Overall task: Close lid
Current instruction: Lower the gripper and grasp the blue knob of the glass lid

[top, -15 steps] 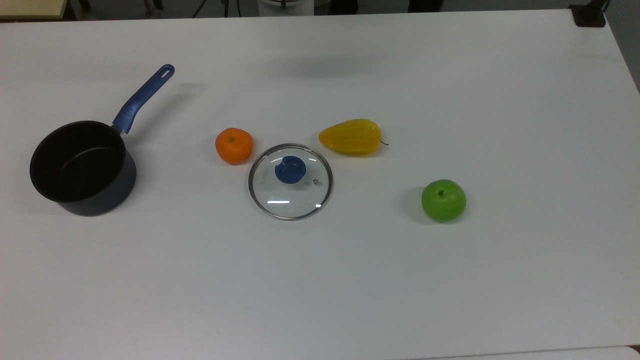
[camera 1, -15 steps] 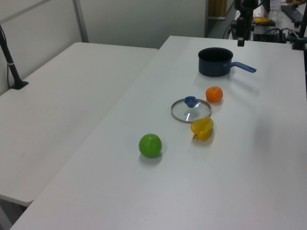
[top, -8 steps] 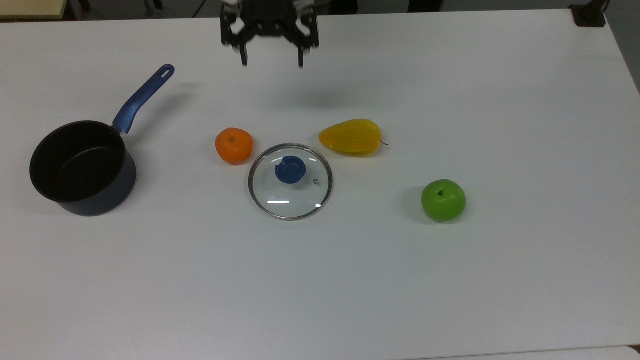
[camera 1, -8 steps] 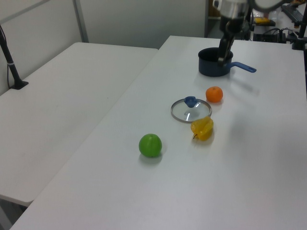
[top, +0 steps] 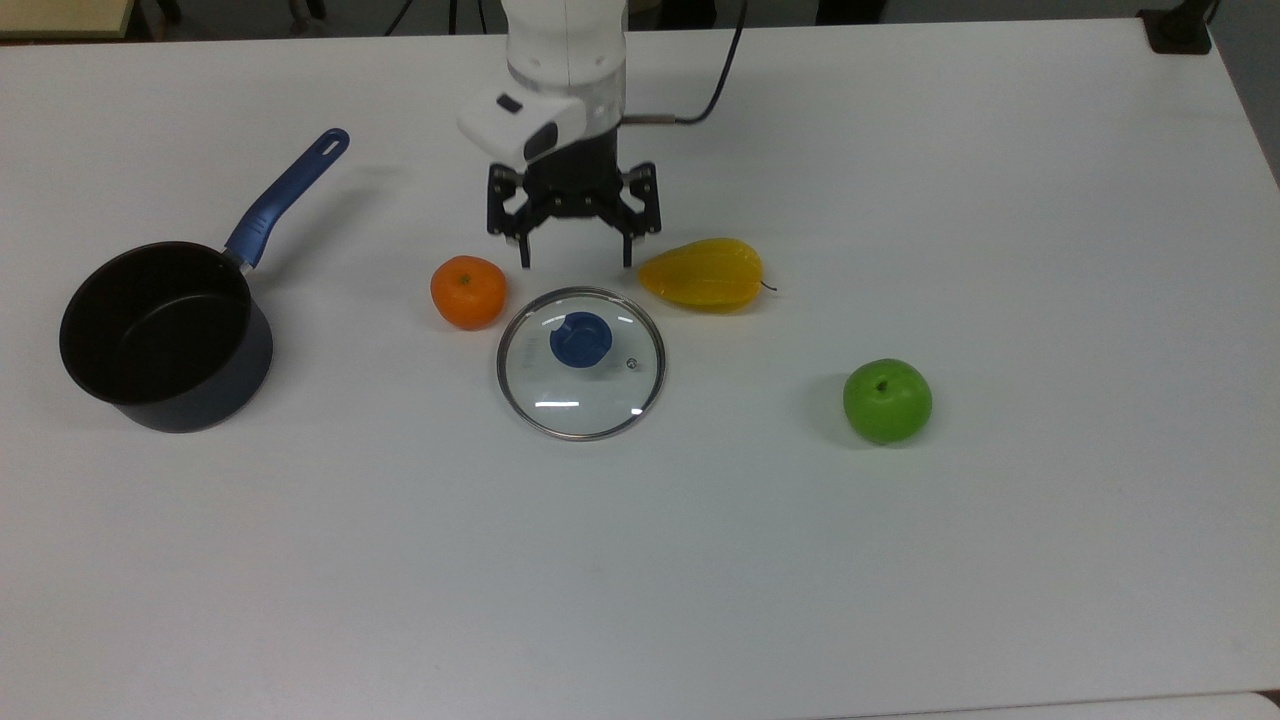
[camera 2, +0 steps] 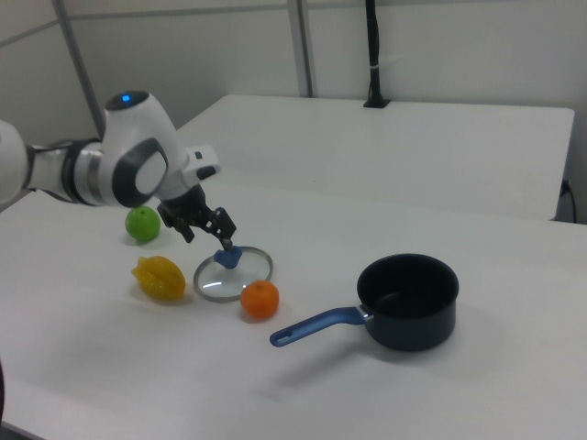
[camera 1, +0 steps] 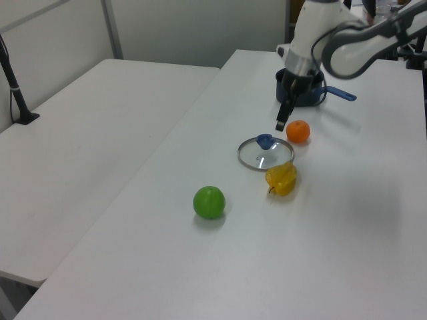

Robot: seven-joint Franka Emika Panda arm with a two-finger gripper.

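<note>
1. Top view: the white Franka arm has swept in from the table's far edge within the last second, and its black two-finger gripper [top: 575,262] now hangs with fingers spread wide and empty, just short of the round clear glass lid with a silver rim and blue centre knob [top: 581,363].
2. That lid lies flat on the white table [top: 900,560], untouched, between a small orange fruit [top: 468,292] and a yellow ridged fruit [top: 702,273]; a green apple [top: 887,401] sits farther to the top view's right.
3. The dark saucepan with a blue handle [top: 165,334] stands open, well apart at the top view's left.
4. Right view: the gripper [camera 2: 206,225] hovers beside the blue knob [camera 2: 227,258], not yet around it.
5. The approach appears nearly done; grasping, carrying and seating the lid on the saucepan all remain.
</note>
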